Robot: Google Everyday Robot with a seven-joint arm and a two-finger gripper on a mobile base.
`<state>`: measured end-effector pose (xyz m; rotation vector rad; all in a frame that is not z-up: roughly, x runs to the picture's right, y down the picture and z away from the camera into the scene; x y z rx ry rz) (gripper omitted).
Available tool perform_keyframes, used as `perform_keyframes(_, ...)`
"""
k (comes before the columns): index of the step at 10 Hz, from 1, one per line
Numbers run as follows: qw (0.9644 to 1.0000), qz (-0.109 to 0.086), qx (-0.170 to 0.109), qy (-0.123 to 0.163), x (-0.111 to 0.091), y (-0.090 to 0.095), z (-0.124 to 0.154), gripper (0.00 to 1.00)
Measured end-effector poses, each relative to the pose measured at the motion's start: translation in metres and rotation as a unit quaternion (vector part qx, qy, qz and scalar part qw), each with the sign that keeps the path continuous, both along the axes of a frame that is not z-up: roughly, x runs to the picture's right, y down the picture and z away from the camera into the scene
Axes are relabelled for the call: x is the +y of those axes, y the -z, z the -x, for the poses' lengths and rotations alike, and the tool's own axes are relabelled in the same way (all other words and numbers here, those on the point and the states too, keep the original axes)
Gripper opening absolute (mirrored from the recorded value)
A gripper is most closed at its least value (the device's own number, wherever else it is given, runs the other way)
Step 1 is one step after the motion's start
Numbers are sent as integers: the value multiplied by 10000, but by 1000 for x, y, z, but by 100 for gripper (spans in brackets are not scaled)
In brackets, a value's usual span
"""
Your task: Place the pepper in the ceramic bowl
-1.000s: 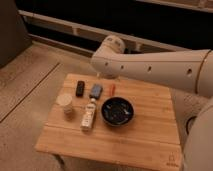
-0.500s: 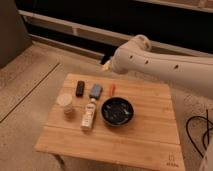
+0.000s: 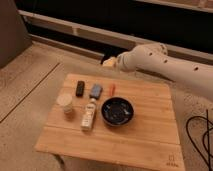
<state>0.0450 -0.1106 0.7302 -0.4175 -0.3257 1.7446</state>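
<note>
the gripper (image 3: pixel 108 61), grip impossible to tell, has drawn back beyond the wooden table (image 3: pixel 140 145); the slender red-orange pepper (image 3: pixel 112 89) lies untaken beside the glossy black ceramic bowl (image 3: pixel 104 114).

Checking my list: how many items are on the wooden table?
6: cup at left, black block, blue-grey block and pepper in the far row, bottle and ceramic bowl in the middle. The gripper is beyond the far edge.

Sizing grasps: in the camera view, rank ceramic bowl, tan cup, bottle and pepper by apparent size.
ceramic bowl
bottle and tan cup, too alike to rank
pepper
The end effector hangs beyond the table's far edge.
</note>
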Motion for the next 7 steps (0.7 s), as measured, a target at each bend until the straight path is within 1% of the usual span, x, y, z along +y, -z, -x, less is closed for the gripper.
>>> perform_keyframes(1, 9998, 64, 103, 149, 6, -9, -2, 65)
perform_keyframes(2, 9993, 189, 233, 213, 11, -23, -9, 65)
perform_keyframes(3, 9986, 302, 379, 194, 13, -35, -21, 65)
perform_keyframes(4, 9980, 369, 480, 168, 13, -44, -30, 65)
perform_keyframes(5, 9975, 442, 538, 147, 10, -58, -34, 65)
perform_keyframes(7, 9975, 552, 440, 54, 8, -71, -29, 65)
